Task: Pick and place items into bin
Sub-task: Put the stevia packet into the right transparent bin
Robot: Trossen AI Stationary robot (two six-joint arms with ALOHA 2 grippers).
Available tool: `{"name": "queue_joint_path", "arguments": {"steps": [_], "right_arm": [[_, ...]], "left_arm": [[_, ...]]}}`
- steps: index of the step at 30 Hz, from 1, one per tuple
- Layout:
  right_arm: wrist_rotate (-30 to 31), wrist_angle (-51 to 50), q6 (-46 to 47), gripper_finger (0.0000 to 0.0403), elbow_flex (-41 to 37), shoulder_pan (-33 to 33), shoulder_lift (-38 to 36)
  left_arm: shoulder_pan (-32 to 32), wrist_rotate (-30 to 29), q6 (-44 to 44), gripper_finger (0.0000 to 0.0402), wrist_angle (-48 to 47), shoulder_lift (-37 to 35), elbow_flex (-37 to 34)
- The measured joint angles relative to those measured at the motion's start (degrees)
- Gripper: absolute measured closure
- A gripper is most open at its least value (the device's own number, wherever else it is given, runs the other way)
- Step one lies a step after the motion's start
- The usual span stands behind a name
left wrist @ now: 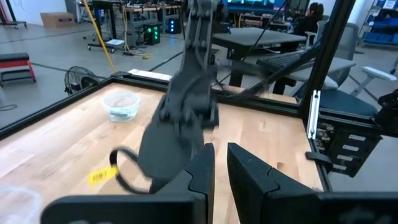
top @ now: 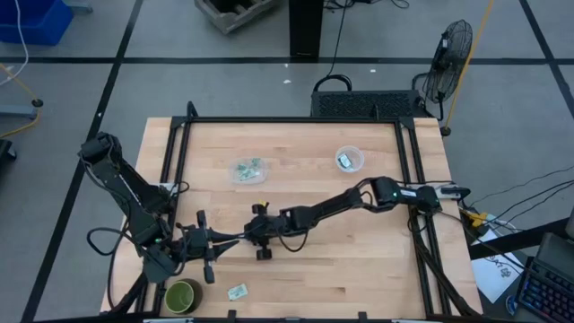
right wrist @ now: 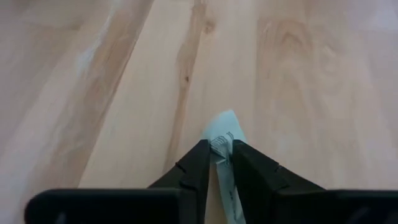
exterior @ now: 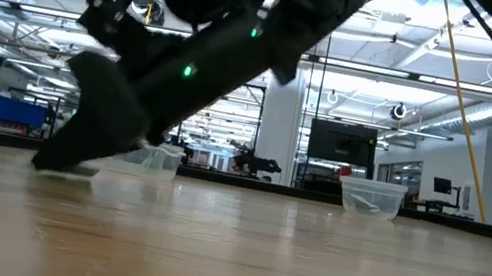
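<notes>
A bowl [top: 182,295] sits at the table's [top: 359,260] front-left corner, one packet [top: 238,291] just right of it; a packet pile [top: 248,170] lies mid-table toward the back. A tub [top: 349,160] stands right of that pile.

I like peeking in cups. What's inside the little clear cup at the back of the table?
One small green-and-white packet lies in the clear cup. Whether anything hides under it, I cannot tell.

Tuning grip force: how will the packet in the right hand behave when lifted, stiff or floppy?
Probably floppy: the packet looks thin and flat, and its free end sticks out past the right hand unsupported, so it may droop. Likely very light, being small beside the fingers. The glossy-looking wrapper, pinched only near one end, might slip or twist.
</notes>
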Motion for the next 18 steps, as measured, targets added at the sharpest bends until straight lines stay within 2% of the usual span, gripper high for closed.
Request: {"name": "queue_joint_path", "arguments": {"steps": [6,10,16,18], "right_arm": [[0.5,-8.76,0.37,0.0353,-0.22,-0.03,-4.59],[3.25,-12.61,0.5,0.0361,-2.15,-0.03,-7.75],[3.69,-12.87,2.23,0.0376,-10.52,-0.11,-14.66],[6.15,-11.81,3.25,0.0381,-15.14,-0.07,-18.04]], "left_arm": [[0.25,0.0,-1.68,0.0353,-1.8,0.0,0.0],[0.92,0.02,-2.03,0.0353,-1.88,0.0,0.0],[1.66,0.03,-3.13,0.0353,-2.21,0.0,0.0],[1.77,0.07,-3.19,0.0353,-2.34,0.0,0.0]]}}
